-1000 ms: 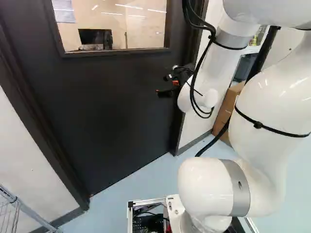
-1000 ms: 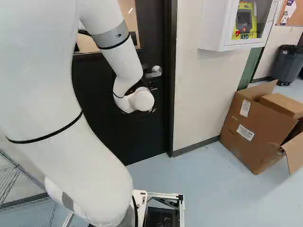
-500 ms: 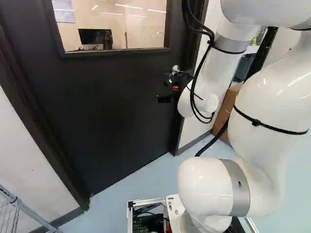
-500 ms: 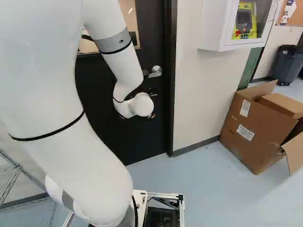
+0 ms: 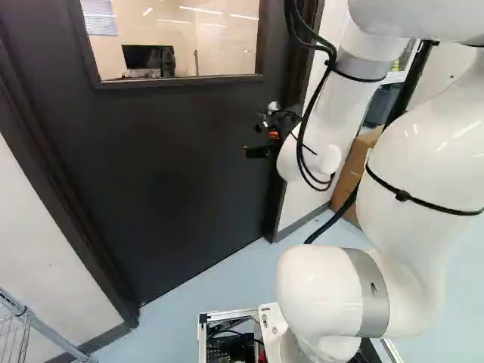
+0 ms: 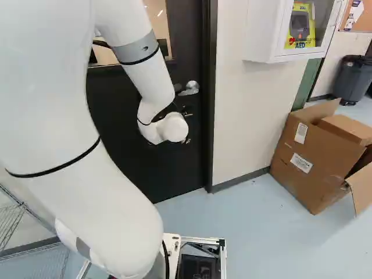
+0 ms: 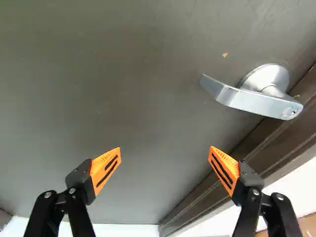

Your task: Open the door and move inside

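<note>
Your arm (image 5: 325, 287) rises R of middle, L base view. Your gripper (image 5: 259, 142) has its fingers spread wide. Ahead, off to one side, you've got the door handle (image 7: 254, 102), apart from the pads, on the closed door (image 5: 174, 151) nr its frame. Thru the window (image 5: 219, 45): a monitor (image 5: 141, 57).

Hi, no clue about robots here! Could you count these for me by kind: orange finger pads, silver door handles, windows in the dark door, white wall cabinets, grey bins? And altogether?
Orange finger pads: 2
Silver door handle: 1
Window in the dark door: 1
White wall cabinet: 1
Grey bin: 1
Total: 6
</note>
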Robot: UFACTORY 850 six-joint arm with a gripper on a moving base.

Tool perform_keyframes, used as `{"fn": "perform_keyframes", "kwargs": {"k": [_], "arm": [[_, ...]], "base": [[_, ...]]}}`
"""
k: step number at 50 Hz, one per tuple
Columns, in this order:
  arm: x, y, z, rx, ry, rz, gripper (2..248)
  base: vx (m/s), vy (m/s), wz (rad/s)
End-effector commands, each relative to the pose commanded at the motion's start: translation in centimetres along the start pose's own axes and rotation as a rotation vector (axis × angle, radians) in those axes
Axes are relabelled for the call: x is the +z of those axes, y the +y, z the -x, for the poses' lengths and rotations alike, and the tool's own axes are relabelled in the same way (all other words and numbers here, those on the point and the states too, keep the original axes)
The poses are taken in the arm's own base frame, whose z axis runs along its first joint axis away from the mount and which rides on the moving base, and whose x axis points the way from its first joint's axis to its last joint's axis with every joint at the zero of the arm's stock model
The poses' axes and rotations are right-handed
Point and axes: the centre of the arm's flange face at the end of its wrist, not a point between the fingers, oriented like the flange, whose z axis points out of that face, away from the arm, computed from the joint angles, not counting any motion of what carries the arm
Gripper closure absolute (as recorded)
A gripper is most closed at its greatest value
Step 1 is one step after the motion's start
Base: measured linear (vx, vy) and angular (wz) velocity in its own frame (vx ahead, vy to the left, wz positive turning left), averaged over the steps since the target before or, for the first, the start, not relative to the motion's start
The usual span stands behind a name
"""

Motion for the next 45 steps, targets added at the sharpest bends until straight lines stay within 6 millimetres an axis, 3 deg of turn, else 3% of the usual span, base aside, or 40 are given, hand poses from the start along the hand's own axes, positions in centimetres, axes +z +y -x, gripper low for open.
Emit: {"fn": "perform_keyframes", "kwargs": {"k": [45], "arm": [[-2.1, 0.7, -4.3, -0.058, 0.094, 0.044, 3]], "base": [[0.0, 0.0, 0.0]]}}
